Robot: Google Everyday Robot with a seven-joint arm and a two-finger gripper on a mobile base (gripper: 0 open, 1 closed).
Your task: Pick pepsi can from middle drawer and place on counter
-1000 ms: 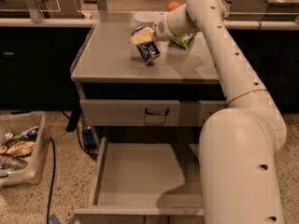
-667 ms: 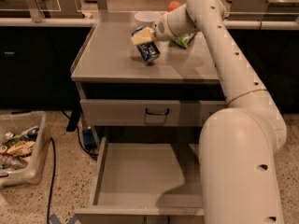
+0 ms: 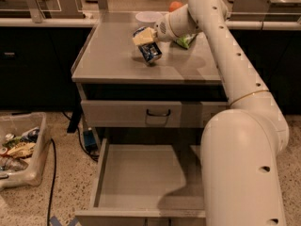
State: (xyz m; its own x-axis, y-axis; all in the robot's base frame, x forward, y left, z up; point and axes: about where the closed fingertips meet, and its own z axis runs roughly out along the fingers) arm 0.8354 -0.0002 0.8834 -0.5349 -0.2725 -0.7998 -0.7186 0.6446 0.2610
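Note:
The pepsi can (image 3: 152,52), dark blue with white markings, is tilted on the counter (image 3: 113,55), its lower end touching the grey top. My gripper (image 3: 145,37) is over the middle of the counter, opening at the upper part of the can, with a cream finger (image 3: 144,36) across it. The middle drawer (image 3: 141,175) is pulled out below, its bare grey floor showing. My arm hides the drawer's right part.
A green bag (image 3: 184,40) sits at the counter's back right and a white bowl at its back middle. The top drawer front with a black handle (image 3: 157,113) is closed. A clear bin of litter (image 3: 16,147) stands on the floor at left, with a black cable (image 3: 51,173) nearby.

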